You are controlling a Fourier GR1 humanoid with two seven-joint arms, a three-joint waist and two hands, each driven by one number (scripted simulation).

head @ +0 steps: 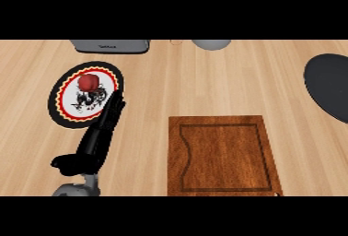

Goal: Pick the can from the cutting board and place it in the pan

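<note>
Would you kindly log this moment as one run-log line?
can: in pan | cutting board: bare | left hand: open, fingertips at pan's rim | right hand: not in view

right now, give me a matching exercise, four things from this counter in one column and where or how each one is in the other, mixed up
Things
1. red can
2. cutting board
3. dark grey plate
4. left hand

Place or state
a. cut off by the view's right edge
b. fingers straight, tips at the right rim of the patterned pan
c. inside the patterned pan, at the left
d. lower middle of the counter, nothing on it

Pairs: 1-c, 2-d, 3-a, 4-b
</note>
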